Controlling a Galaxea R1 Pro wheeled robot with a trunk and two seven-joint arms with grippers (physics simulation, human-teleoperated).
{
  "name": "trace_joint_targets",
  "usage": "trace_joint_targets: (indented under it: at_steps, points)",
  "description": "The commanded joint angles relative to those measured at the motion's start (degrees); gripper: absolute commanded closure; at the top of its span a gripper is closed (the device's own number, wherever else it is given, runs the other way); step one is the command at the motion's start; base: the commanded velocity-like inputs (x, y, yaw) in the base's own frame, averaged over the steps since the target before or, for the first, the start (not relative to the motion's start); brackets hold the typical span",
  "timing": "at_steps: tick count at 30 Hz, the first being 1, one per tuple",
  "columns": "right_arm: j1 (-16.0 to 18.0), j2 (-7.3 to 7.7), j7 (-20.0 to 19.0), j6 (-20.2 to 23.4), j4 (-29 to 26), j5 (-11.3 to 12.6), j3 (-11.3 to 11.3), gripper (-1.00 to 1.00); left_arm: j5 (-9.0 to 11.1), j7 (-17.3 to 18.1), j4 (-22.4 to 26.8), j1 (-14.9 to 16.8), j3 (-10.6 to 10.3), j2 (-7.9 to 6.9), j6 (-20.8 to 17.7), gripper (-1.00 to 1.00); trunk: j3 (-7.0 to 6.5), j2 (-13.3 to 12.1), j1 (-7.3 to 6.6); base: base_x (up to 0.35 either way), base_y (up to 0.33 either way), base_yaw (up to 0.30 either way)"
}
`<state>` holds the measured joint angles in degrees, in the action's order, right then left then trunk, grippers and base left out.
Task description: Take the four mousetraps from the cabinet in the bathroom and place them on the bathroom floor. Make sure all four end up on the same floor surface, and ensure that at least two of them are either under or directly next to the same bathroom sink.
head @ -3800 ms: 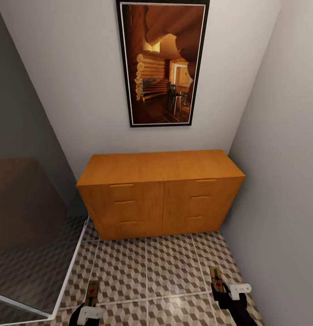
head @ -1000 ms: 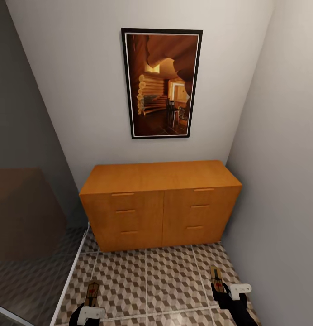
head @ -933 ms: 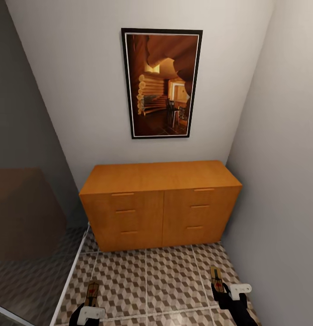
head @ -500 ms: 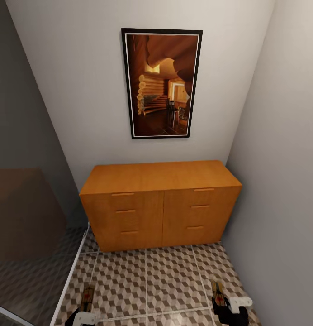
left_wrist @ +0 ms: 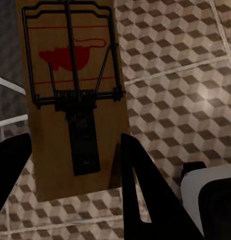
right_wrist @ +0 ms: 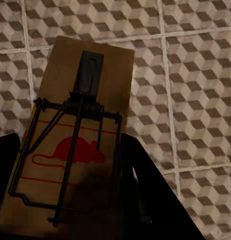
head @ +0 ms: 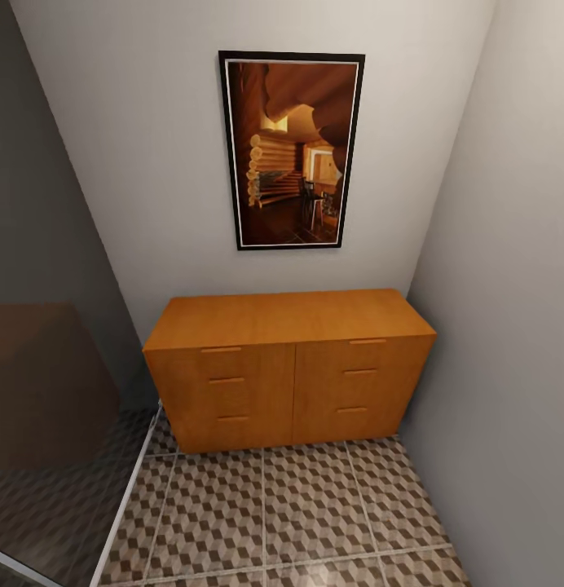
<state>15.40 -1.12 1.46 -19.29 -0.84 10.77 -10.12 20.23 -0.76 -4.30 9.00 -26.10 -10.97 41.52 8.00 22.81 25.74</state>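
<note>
Tan wooden mousetraps sit clamped in both jaws, left mousetrap (left_wrist: 75, 95) and right mousetrap (right_wrist: 75, 135), over the tiled bathroom floor (head: 266, 505). Slim edge grips could slip, dropping one far from any sink.

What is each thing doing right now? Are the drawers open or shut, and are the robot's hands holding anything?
Orange-brown wooden cabinet: every drawer shut, top bare.
Left gripper: shut on a tan wooden mousetrap, held above the cube-patterned tile floor.
Right gripper: shut on a second tan mousetrap.
Both traps: dark wire bar lying flat on the board.
Dark-framed picture: hanging straight on the wall.
</note>
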Motion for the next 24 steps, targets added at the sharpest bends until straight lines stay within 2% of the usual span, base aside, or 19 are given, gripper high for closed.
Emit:
trace_joint_targets:
  at_steps: [1,2,5,8,9,10,11,12,15,17,20,24]
  points:
    - [-1.0,-0.52,-0.9,1.0,0.0,0.6,-0.4,1.00,0.2,-0.1,-0.2,-1.2,-0.6,-0.38,0.2,1.00,0.09,0.1,0.04,0.000,0.000,0.000]
    - [-1.4,-0.67,-1.2,1.3,0.0,0.6,-0.4,1.00,0.4,-0.1,-0.2,-1.6,-0.6,-0.52,0.2,1.00,0.09,0.1,0.04,0.000,0.000,0.000]
    - [-3.5,-0.59,-2.2,1.6,0.0,0.6,-0.4,1.00,2.5,-0.2,-0.1,-2.9,-0.6,-0.42,-0.1,1.00,0.09,0.1,0.04,0.000,0.000,0.000]
    - [-6.3,1.40,-1.8,-2.2,0.0,2.0,-0.3,1.00,7.1,-0.4,0.1,-3.4,-0.4,0.55,-3.0,1.00,0.09,0.1,0.04,0.000,0.000,0.000]
    - [-6.6,1.82,-1.5,-3.1,0.0,2.5,-0.3,1.00,7.9,-0.5,0.2,-3.4,-0.4,0.79,-3.9,1.00,0.09,0.1,0.04,0.000,0.000,0.000]
    - [-7.5,2.95,-0.2,-5.6,0.0,4.9,-0.4,1.00,10.1,-1.1,0.5,-3.5,-0.4,1.57,-7.3,1.00,0.09,0.1,0.04,0.000,0.000,0.000]
    - [-7.9,3.49,0.7,-6.7,0.0,6.9,-0.4,1.00,11.0,-1.8,1.1,-3.5,-0.3,1.95,-9.7,1.00,0.09,0.1,0.04,0.000,0.000,0.000]
    - [-8.3,3.99,1.9,-7.7,0.0,10.2,-0.4,1.00,11.8,-3.2,3.0,-3.5,-0.3,2.27,-12.6,1.00,0.09,0.1,0.04,0.000,0.000,0.000]
    - [-8.6,4.38,3.9,-8.5,-0.1,14.6,-0.4,1.00,12.4,-6.0,8.2,-3.5,-0.3,2.50,-15.0,1.00,0.09,0.1,0.04,0.000,0.000,0.000]
    - [-8.7,4.29,4.5,-8.9,-0.2,16.1,-0.4,1.00,12.5,-6.9,10.9,-3.5,-0.4,2.58,-15.5,1.00,0.09,0.1,0.04,0.000,0.000,0.000]
    - [-8.8,3.98,4.8,-10.1,-0.5,17.1,-0.6,1.00,12.5,-7.5,14.4,-3.5,-0.4,2.67,-16.0,1.00,0.09,0.1,0.04,0.000,0.000,0.000]
    - [-8.8,4.15,4.9,-14.0,-1.7,16.9,-0.6,1.00,12.5,-7.6,16.1,-3.5,-0.7,2.64,-15.7,1.00,0.09,0.1,0.04,0.000,0.000,0.000]
